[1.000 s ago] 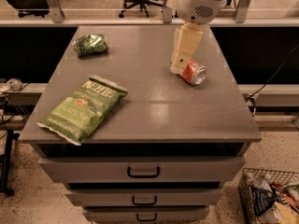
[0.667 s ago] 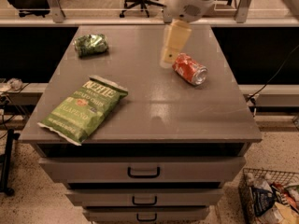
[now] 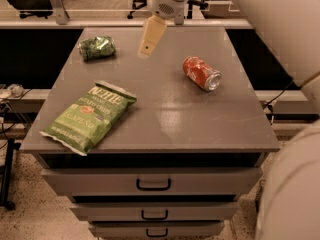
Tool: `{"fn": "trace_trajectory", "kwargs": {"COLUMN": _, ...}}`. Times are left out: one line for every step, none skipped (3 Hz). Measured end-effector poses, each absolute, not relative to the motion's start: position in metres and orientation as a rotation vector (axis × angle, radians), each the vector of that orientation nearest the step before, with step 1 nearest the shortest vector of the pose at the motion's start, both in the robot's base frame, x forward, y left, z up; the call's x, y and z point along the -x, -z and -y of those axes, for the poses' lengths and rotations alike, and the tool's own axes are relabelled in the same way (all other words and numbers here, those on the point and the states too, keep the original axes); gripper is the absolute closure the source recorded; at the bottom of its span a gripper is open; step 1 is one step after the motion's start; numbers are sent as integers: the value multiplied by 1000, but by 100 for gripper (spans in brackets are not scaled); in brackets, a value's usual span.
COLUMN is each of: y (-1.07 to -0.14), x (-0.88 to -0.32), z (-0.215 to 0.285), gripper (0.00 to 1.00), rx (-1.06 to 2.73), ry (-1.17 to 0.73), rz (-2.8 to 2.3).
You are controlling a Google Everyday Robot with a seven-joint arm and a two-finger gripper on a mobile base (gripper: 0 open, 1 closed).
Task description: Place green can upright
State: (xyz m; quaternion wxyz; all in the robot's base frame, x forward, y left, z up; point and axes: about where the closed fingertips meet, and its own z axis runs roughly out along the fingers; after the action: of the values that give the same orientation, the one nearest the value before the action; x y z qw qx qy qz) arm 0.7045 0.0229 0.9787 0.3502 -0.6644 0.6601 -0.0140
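The green can lies on its side, dented, at the far left of the grey cabinet top. My gripper hangs over the far middle of the top, to the right of the green can and apart from it. Its pale finger points down and to the left. Nothing shows in the gripper.
A red and white can lies on its side at the right. A large flat green chip bag lies at the front left. Drawers sit below the top. My white arm fills the right side. Office chairs stand behind.
My gripper has moved left, away from the red can and toward the green can. The arm now covers the right side.
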Motion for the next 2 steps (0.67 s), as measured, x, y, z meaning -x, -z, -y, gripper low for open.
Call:
{"fn": "trace_trajectory", "kwargs": {"y": -962, "x": -746, "z": -55, "gripper": 0, "rx": 1631, "ry": -31, "rz": -1739}}
{"fn": "trace_trajectory", "kwargs": {"y": -947, "x": -777, "z": -85, "gripper": 0, "rx": 1567, "ry": -89, "rz": -1765}}
